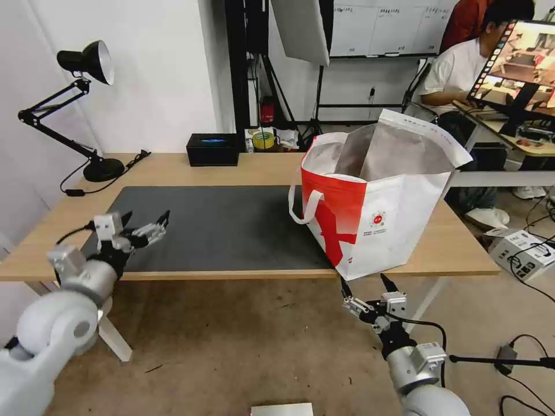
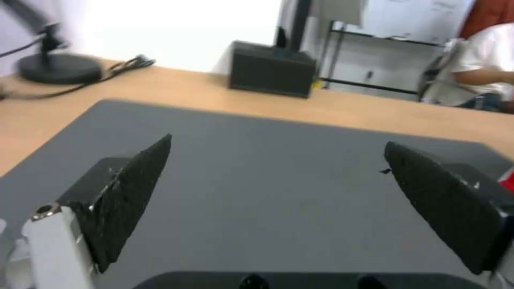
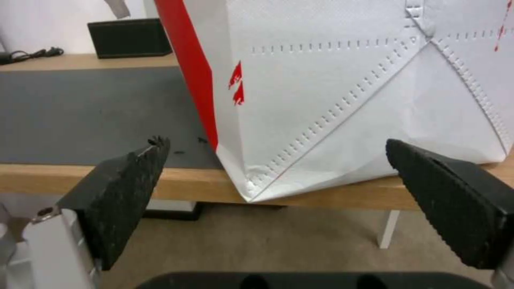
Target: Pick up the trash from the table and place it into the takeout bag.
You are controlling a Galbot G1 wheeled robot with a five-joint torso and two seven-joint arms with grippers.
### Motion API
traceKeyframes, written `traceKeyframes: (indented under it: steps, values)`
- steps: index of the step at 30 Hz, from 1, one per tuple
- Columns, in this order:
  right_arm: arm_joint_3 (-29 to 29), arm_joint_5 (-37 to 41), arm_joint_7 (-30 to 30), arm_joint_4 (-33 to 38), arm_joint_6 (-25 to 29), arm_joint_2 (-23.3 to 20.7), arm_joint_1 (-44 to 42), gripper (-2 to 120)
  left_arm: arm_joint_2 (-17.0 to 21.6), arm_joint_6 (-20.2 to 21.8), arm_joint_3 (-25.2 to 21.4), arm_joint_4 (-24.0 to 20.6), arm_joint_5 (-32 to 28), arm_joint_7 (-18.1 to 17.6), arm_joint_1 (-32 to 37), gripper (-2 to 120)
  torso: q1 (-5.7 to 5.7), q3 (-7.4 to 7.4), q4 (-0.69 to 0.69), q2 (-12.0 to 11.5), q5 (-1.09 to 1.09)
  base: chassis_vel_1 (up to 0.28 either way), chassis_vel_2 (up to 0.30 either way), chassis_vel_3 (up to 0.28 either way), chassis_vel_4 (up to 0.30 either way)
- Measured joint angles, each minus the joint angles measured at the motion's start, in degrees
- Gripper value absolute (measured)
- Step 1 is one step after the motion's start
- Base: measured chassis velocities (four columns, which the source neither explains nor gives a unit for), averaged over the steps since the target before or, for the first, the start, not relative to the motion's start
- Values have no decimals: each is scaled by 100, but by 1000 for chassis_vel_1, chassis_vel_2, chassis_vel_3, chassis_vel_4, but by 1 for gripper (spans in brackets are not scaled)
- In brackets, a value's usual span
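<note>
I hold my left end effector (image 1: 145, 222) spread wide and empty over the dark grey mat (image 1: 219, 225); the right end effector (image 1: 365, 284), also wide, sits just before the red-and-white insulated takeout bag (image 1: 376, 214), nearer it.

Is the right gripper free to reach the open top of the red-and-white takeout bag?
Probably yes. The open right gripper hangs just off the table's front edge before the red-and-white takeout bag; it must rise past the bag's front wall, with nothing else in the way.

Head view high over table (image 1: 173, 167), wrist views low, sharing mat (image 1: 219, 225)
</note>
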Motion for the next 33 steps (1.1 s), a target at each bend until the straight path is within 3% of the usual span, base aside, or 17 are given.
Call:
traceKeyframes:
  steps: [7, 22, 33]
  values:
    - [0, 0, 0, 0, 0, 0, 0, 100, -623, -239, -593, 46, 447, 6, 947, 100, 0, 0, 1, 0, 0, 0, 0, 0, 0]
    - [0, 0, 0, 0, 0, 0, 0, 100, -1325, -723, -979, 42, 990, 111, 1882, 100, 0, 0, 1, -1, 1, 0, 0, 0, 0]
    - [0, 0, 0, 0, 0, 0, 0, 100, -1431, -825, -1005, -4, 998, 321, 1983, 100, 0, 0, 0, -1, 1, 0, 0, 0, 0]
